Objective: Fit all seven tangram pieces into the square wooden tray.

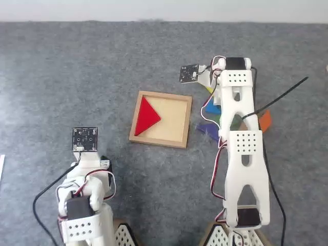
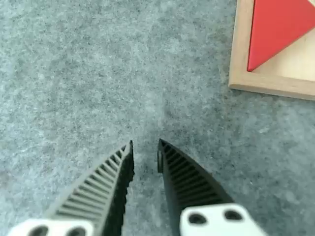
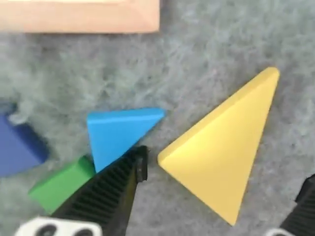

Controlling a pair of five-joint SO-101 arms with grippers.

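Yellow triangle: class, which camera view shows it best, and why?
The right wrist view: the yellow triangle lies whole and close on the grey mat. In the high view the right arm covers all but a yellow sliver. The left wrist view faces the tray corner and red triangle instead.

triangle (image 1: pixel 146 116) in tray (image 1: pixel 173 122) left half | loose pieces (image 1: pixel 207 130) right of tray

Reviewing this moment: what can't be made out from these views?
- High view: the right arm covers most pieces; only blue, purple, yellow, green and orange slivers show, so shapes and count are unclear.
- Right wrist view: the green piece is partly behind the right pincer; the purple one is cut off by the edge.
- Left wrist view: the tray and red triangle are cut off by the edge.
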